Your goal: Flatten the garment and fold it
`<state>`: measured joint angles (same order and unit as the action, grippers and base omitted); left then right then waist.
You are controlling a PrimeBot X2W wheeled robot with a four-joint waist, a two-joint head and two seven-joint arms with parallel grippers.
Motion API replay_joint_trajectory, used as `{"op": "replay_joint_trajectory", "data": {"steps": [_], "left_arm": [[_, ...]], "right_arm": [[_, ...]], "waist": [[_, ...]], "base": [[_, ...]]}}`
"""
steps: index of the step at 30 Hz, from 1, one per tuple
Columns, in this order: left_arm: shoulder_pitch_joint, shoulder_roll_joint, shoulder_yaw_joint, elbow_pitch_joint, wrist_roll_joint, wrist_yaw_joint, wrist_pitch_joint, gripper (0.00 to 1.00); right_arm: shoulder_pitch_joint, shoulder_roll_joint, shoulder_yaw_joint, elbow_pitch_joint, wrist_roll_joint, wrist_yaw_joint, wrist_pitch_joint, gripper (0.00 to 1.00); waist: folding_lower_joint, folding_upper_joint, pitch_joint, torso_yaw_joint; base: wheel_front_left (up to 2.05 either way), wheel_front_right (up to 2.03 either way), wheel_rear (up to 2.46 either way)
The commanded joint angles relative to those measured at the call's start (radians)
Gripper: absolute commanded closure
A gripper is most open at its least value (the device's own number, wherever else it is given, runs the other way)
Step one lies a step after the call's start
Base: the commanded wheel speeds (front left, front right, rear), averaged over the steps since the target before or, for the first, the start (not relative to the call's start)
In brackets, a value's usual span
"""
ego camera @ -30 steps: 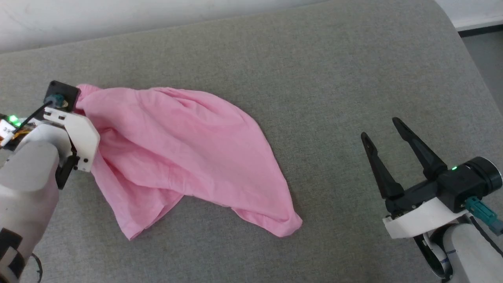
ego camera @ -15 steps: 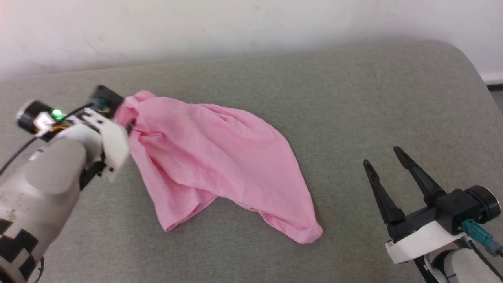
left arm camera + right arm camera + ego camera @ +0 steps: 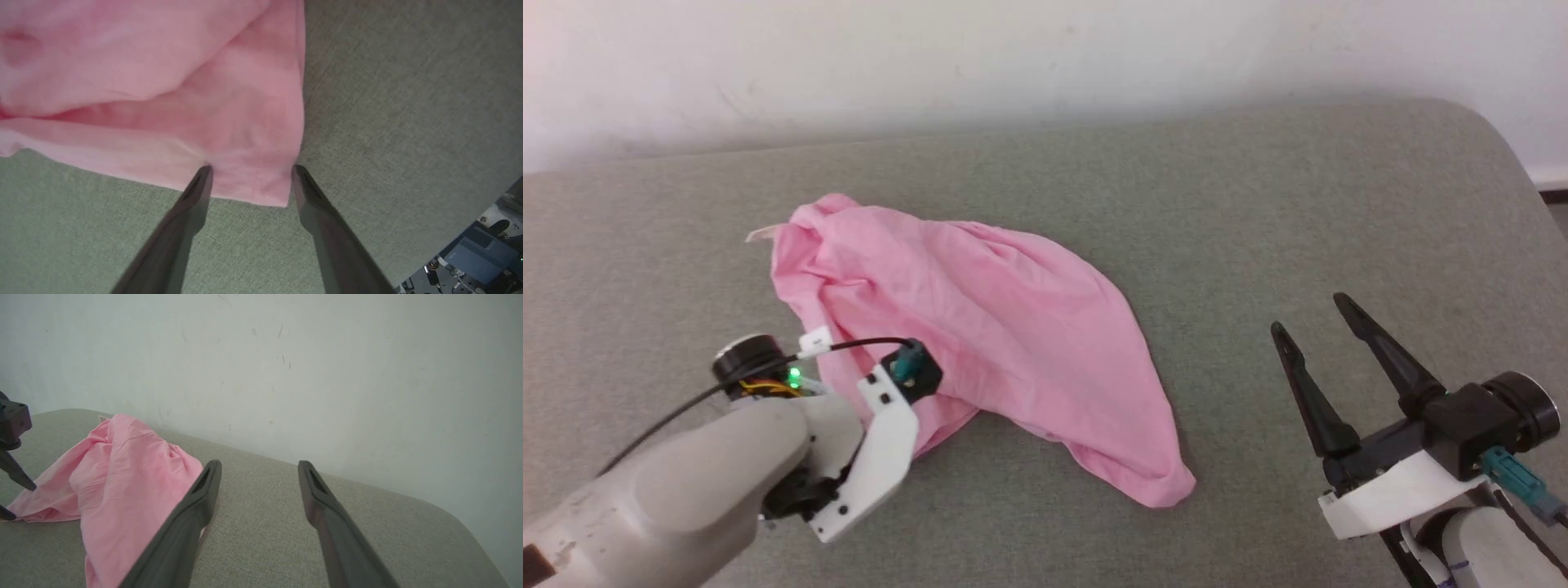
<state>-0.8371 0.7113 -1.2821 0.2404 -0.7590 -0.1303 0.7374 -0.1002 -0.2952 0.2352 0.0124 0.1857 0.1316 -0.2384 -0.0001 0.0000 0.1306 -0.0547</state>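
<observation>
Left wrist view: the left gripper [image 3: 250, 169] is seen with fingers spread wide, and a hemmed corner of the garment [image 3: 163, 81] lies between the tips on the grey cushion [image 3: 408, 102] – contact cannot be told.

Right wrist view: the right gripper [image 3: 259, 463] is held wide over bare cushion, nothing between its fingers – the garment lies rumpled to their left.

Head view: the garment is found left of centre, its near-left corner under the left gripper, the right gripper well apart.
</observation>
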Motion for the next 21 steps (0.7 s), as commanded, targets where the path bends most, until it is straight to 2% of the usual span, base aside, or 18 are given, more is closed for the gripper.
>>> {"op": "replay_joint_trajectory", "data": {"steps": [1,4,10,11,12,16,21], "left_arm": [[0.007,0.015,0.002,-0.005,0.003,0.0,0.008,0.0],[0.016,0.031,0.002,-0.01,0.012,0.0,0.024,0.0],[0.06,0.02,0.002,0.005,0.019,0.0,0.056,0.0],[0.066,0.017,0.002,0.003,0.017,0.0,0.056,0.55],[0.072,0.015,0.002,0.0,0.018,0.0,0.058,1.0],[0.088,0.013,0.002,-0.037,0.013,0.0,0.053,1.0],[0.083,-0.001,0.002,-0.14,-0.06,0.0,-0.043,1.0]], "right_arm": [[-0.013,0.002,0.001,-0.001,0.002,-0.001,-0.003,0.0],[-0.025,0.006,0.001,0.004,0.003,-0.001,-0.007,0.0],[-0.042,0.016,0.002,0.015,-0.002,-0.001,-0.014,0.0],[-0.044,0.018,0.001,0.016,-0.002,-0.001,-0.015,0.0],[-0.045,0.018,-0.001,0.019,-0.002,-0.001,-0.016,0.0],[-0.043,0.02,-0.005,0.034,-0.002,-0.001,-0.019,0.0],[-0.038,0.018,-0.017,0.038,-0.003,-0.001,-0.021,0.0]], "waist": [[0.0001,0.0,0.029,-0.029],[0.0001,0.0,0.05,-0.047],[0.0001,0.0,0.074,-0.062],[0.0001,0.0,0.074,-0.062],[0.0001,0.0,0.073,-0.061],[0.0001,0.0,0.052,-0.055],[0.0001,0.0,0.017,-0.062]], "base": [[0.0,0.0,0.0],[0.0,0.0,0.0],[0.0,0.0,0.0],[0.0,0.0,0.0],[0.0,0.0,0.0],[0.0,0.0,0.0],[0.0,0.0,0.0]]}}
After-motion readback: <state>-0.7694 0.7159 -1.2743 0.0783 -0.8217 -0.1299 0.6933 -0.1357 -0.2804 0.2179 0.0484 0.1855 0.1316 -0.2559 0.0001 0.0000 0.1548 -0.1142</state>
